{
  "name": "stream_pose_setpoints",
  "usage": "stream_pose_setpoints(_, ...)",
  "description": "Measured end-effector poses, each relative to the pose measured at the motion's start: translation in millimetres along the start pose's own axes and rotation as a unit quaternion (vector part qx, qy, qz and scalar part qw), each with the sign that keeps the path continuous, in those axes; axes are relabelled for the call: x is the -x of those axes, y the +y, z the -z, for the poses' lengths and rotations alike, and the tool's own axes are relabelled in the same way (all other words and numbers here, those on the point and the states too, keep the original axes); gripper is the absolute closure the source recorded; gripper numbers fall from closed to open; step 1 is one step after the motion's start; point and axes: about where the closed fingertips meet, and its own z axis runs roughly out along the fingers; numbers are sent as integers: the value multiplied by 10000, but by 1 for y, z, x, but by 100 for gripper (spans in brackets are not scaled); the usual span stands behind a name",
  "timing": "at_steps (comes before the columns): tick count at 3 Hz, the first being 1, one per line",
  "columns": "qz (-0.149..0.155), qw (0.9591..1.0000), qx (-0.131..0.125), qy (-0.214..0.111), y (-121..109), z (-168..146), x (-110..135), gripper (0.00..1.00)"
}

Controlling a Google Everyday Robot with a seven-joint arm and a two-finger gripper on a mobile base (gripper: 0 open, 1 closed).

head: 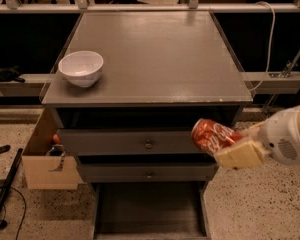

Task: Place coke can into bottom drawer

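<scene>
Can (213,135): clamped between gripper (227,145) fingers, below tabletop (155,59) front-right corner. Drawer (150,211): open; lowering and release outstanding.

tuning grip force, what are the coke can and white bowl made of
The coke can, held in the gripper beside the drawer fronts: likely thin painted metal, glossy red sheen. The white bowl on the cabinet top: probably glazed ceramic, possibly plastic; smooth shiny surface.

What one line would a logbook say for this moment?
holder: two-finger gripper, right of cabinet | held: dented red soda can, tilted, level with upper drawers | target: grey bottom drawer tray, open, can not inside
</scene>
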Motion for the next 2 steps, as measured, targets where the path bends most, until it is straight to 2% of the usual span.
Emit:
stream_pose_setpoints(1, -226, 9995, 99, 173, 22, 23, -64, 100)
stream_pose_setpoints(2, -190, 9996, 81, 193, 20, 19, -59, 100)
